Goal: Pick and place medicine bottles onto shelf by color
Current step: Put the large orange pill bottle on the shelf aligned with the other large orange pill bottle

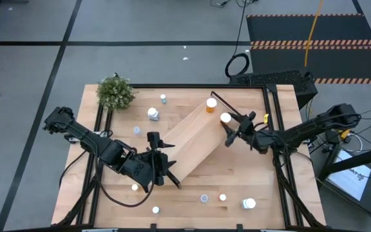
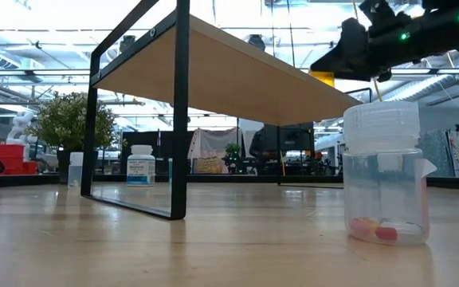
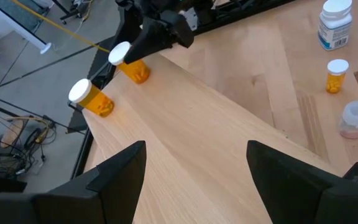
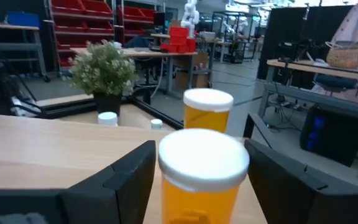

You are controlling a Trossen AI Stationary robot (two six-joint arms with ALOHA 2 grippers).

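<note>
The light-wood shelf (image 1: 195,138) stands slantwise in the middle of the table. One orange bottle with a white cap (image 1: 211,105) stands on the shelf's far end; it also shows in the left wrist view (image 3: 92,99). My right gripper (image 1: 227,124) is open around a second orange bottle (image 4: 201,180) just beside it, at the shelf's right edge. My left gripper (image 1: 166,164) is open and empty over the shelf's near left end, and its fingers (image 3: 114,171) show above the board. My right gripper has the second orange bottle between its two open fingers, one on either side of the body (image 4: 166,202) at and just below the cap. The fingers come about level from the table's right side. The bottle stands upright, its base (image 3: 137,74) at the shelf top; whether it rests there I cannot tell.
A green plant (image 1: 116,92) stands at the far left corner. Loose bottles: a white one (image 1: 153,114), small ones (image 1: 163,98) (image 1: 136,130) behind the shelf, and several along the near edge (image 1: 204,198) (image 1: 248,203). A clear bottle with red pills (image 2: 385,175) stands near the low camera.
</note>
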